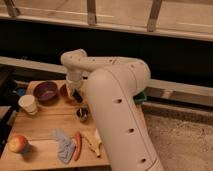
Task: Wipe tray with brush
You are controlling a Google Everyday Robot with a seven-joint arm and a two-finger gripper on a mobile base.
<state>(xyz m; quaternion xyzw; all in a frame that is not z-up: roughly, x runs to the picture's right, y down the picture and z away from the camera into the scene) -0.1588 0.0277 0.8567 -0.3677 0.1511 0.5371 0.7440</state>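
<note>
Only a sliver of the green tray (141,97) shows, at the table's right side; my white arm hides the rest. The arm bends down over the table. My gripper (75,95) is the white part below the wrist. It hangs just over the orange bowl (64,92) and next to the purple bowl (46,92), well left of the tray. The black brush is held in my shut gripper.
A small metal cup (82,114) stands just in front of the gripper. A white cup (28,104) is at the left edge. An apple (18,144), a blue cloth (63,145), a carrot (77,145) and a banana (93,143) lie along the wooden table's front (40,125).
</note>
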